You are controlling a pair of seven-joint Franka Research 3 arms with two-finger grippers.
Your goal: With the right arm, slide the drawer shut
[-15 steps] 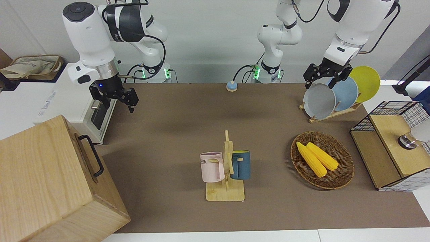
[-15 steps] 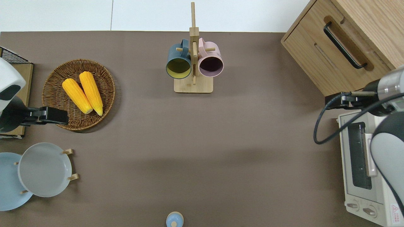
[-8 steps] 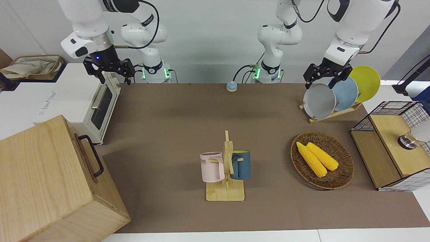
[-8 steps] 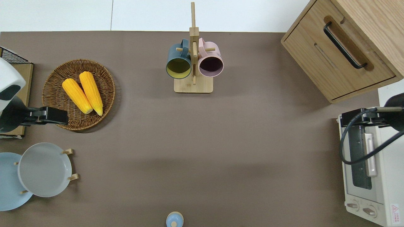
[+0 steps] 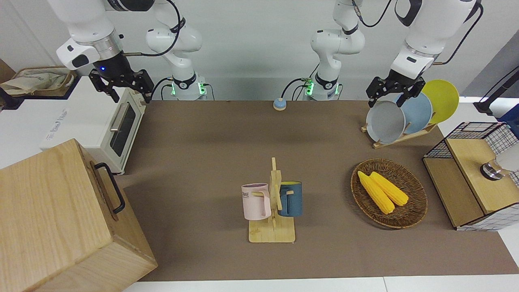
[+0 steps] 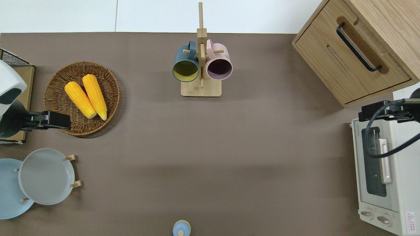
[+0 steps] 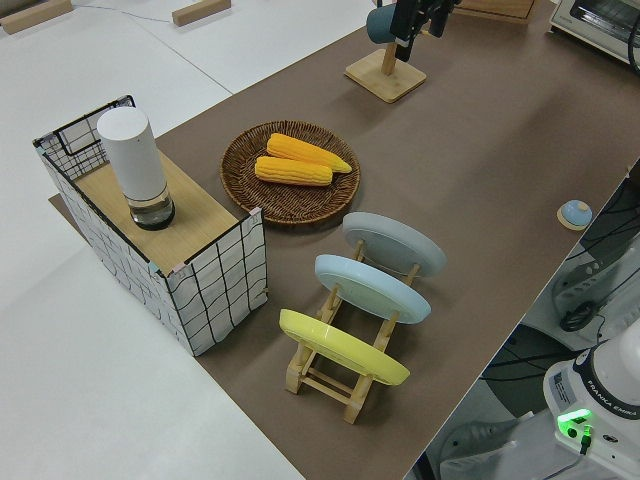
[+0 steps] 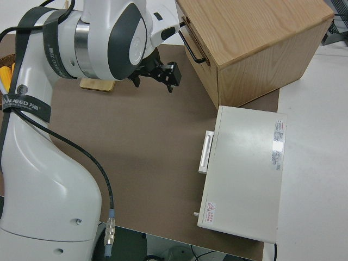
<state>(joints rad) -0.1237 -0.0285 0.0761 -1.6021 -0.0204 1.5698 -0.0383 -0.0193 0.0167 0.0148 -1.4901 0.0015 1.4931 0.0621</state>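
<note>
- Drawer (image 6: 357, 62) pushed in, front flush with the light-wood cabinet (image 5: 52, 215); sits at the right arm's end of the table (image 6: 210, 147), at the edge farthest from the robots
- Well apart from the right gripper (image 5: 121, 86); no contact with the black loop handle (image 6: 357, 47)
- Right gripper raised in the air, over the corner of the white toaster oven (image 6: 384, 177) that lies closest to the cabinet, as seen from overhead; drawer farther from the robots than that spot
- Fingers (image 5: 145, 90) spread apart, holding nothing; blue light lit on the wrist
- Drawer front set at a slant to the table edge, facing the table's middle and partly toward the robots; long axis running along that slanted front, level with the table; handle lying along the same line
- Toaster oven just beside the cabinet, nearer to the robots
- Left arm parked; left gripper (image 5: 391, 92) with fingers apart, empty
- Mug stand (image 6: 200, 70) with a blue and a pink mug near the middle of the table; wicker basket (image 6: 59, 77) with two corn cobs (image 6: 86, 95) toward the left arm's end; plate rack (image 7: 350, 340) nearer to the robots than the basket
</note>
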